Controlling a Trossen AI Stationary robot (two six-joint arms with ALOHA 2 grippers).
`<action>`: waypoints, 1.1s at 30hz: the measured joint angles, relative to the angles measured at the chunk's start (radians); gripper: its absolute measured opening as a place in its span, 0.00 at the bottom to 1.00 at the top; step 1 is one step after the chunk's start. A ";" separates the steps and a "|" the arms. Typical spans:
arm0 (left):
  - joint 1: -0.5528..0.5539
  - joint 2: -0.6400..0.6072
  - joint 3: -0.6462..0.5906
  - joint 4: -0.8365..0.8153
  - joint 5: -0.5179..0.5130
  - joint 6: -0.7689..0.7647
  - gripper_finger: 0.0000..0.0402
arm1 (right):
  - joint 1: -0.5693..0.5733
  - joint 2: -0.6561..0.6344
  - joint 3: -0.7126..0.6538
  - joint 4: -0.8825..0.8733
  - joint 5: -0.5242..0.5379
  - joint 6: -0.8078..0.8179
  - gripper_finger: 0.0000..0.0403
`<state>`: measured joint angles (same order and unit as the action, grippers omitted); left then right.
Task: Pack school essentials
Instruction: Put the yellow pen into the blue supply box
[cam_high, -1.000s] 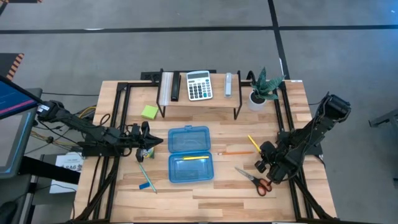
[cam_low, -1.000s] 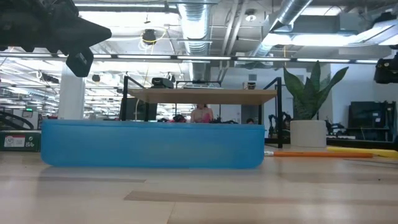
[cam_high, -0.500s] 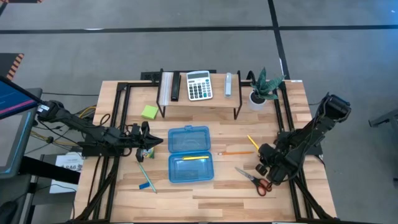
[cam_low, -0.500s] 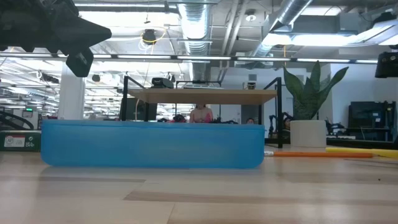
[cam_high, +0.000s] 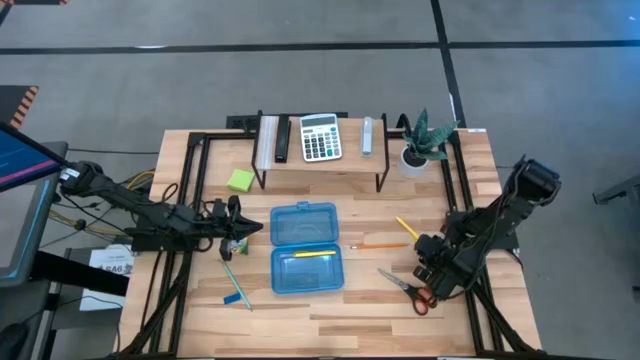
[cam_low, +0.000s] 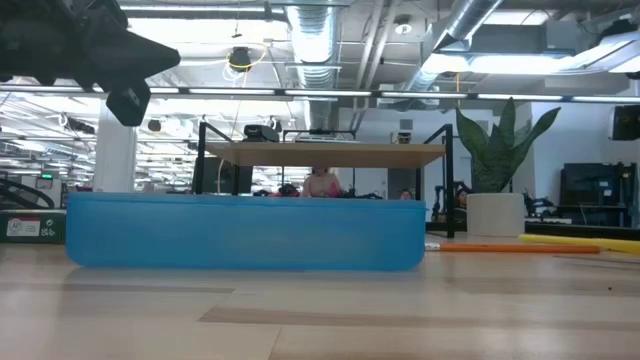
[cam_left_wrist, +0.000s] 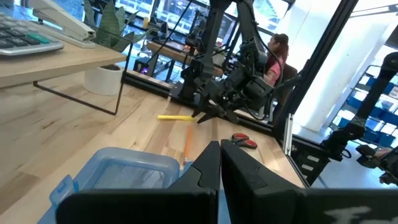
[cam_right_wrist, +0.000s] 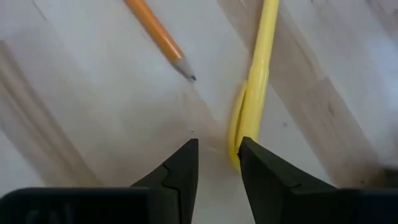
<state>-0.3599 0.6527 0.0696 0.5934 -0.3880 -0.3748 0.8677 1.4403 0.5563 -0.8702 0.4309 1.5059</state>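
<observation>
Hovering low over the wooden table (cam_high: 330, 310), the right gripper (cam_right_wrist: 216, 155) holds its fingers slightly parted, empty, just beside the yellow pencil (cam_right_wrist: 258, 74), near the orange pencil (cam_right_wrist: 158, 37). The left gripper (cam_left_wrist: 219, 163) waits pressed shut beside the blue case (cam_high: 306, 247).

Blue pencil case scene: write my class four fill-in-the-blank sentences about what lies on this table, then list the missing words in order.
1. The blue pencil case lies with its lid ____.
2. The calculator rests on the raised ____.
3. The scissors have ____ handles.
4. The right gripper hovers over the ____ pencil, while the left gripper waits left of the case.

Missing words: open; shelf; red; yellow
</observation>
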 joint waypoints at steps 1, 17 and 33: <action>0.000 0.003 0.000 0.000 -0.004 0.000 0.00 | 0.000 0.007 0.000 -0.006 0.000 -0.001 0.35; 0.000 0.004 0.000 0.001 -0.012 -0.005 0.00 | -0.041 0.116 0.026 -0.092 0.006 -0.056 0.44; 0.000 0.004 0.000 0.001 -0.014 -0.014 0.00 | -0.123 0.117 0.117 -0.212 -0.069 -0.161 0.60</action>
<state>-0.3599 0.6567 0.0696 0.5941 -0.4019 -0.3888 0.7444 1.5578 0.6729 -1.0826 0.3616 1.3452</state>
